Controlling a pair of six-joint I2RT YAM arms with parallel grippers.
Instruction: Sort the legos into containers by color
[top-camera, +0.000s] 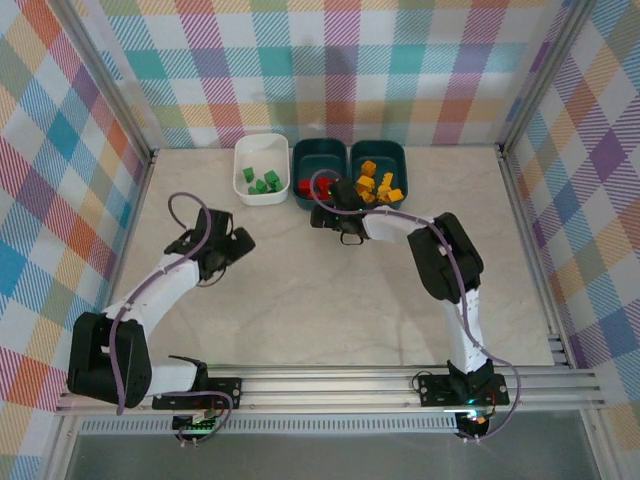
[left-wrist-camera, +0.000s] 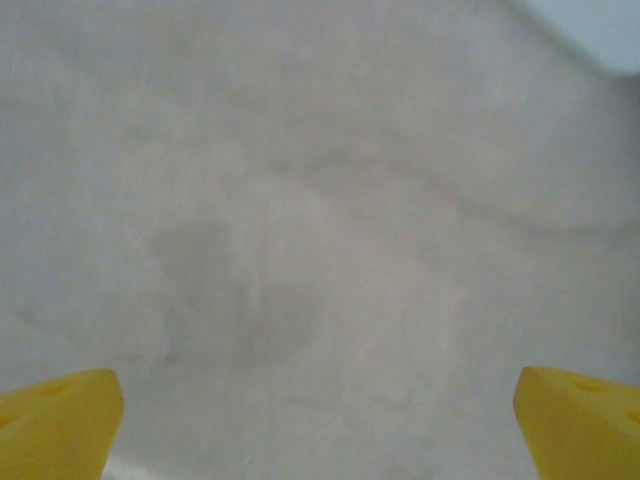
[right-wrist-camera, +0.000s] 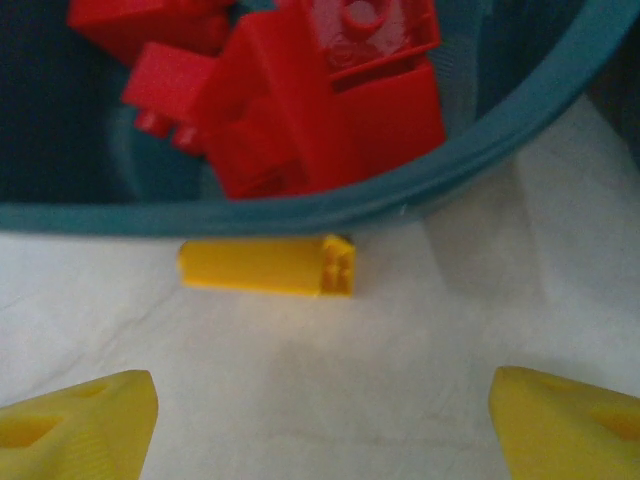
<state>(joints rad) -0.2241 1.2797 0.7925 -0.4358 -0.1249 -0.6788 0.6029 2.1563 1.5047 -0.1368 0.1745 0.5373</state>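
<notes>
Three tubs stand close side by side at the upper middle of the top view. The white tub (top-camera: 262, 150) on the left holds green legos (top-camera: 262, 181). The teal middle tub (top-camera: 320, 158) holds red legos (top-camera: 306, 186), and the teal right tub (top-camera: 392, 155) holds orange legos (top-camera: 375, 185).

In the right wrist view the middle tub's rim curves across the upper frame, with the red legos piled inside it. One yellow lego (right-wrist-camera: 268, 265) lies on its side on the table (top-camera: 300, 300), left of centre and just below that rim. Whether it touches the rim cannot be told. The right gripper (right-wrist-camera: 320, 420) is spread wide with nothing between its fingers. Its yellow fingertips (right-wrist-camera: 75, 420) sit in the bottom corners of the frame, apart from the yellow lego.

In the left wrist view the left gripper (left-wrist-camera: 320, 425) is also released and empty, fingers in the bottom corners over bare table. A corner of the white tub shows at the upper right. In the top view this gripper sits at left of centre, below and left of the white tub.
</notes>
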